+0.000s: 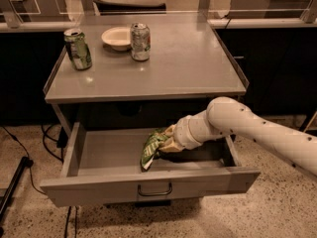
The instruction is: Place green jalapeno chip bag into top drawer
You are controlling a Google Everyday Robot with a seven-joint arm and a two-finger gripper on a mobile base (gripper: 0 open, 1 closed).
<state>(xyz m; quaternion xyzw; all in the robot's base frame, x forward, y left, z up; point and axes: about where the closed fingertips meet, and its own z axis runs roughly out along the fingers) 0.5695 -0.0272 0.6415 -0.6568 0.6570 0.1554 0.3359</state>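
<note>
Green jalapeno chip bag [150, 148] being released; jaws angled inside top drawer [104, 183].

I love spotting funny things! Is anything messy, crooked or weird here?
Only the chip bag: it is crumpled and stands on edge in the open drawer, right at the pincer, not lying flat. The green can, silver can and bowl on the table stand upright; nothing is spilled.

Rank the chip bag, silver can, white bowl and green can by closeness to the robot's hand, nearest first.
The hand, inside the open top drawer:
1. green jalapeno chip bag, at the hand.
2. silver can, tabletop centre-back.
3. white bowl and green can, back left: too close to call.
</note>
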